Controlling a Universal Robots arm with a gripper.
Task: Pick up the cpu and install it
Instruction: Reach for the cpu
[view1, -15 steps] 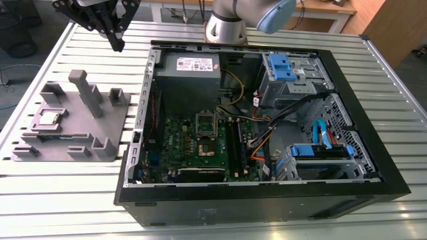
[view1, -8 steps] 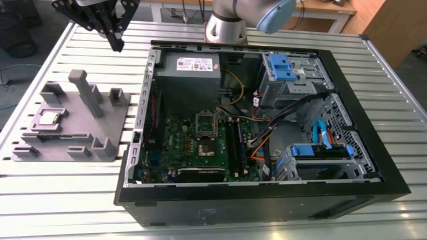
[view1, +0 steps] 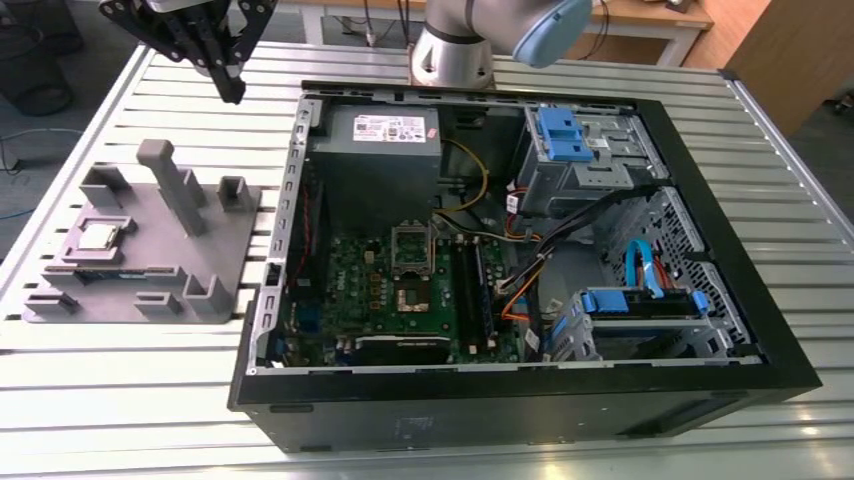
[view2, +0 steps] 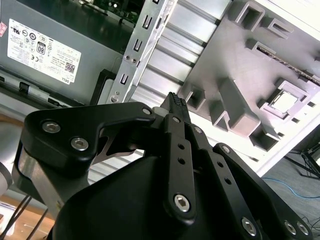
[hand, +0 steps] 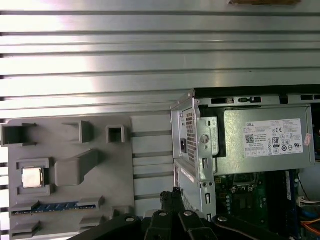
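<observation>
Though partly cut off, the pincer (view1: 234, 93) hangs pressed together, well apart from the cpu (view1: 98, 236).

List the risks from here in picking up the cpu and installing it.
1. The cpu lies in a recess of the tray beside upright blocks; the tool, descending, may hit one.
2. The tool looks shut; unopened, it would press on the cpu.
3. The motherboard lies deep inside the case, so the carry may clip its wall.
</observation>
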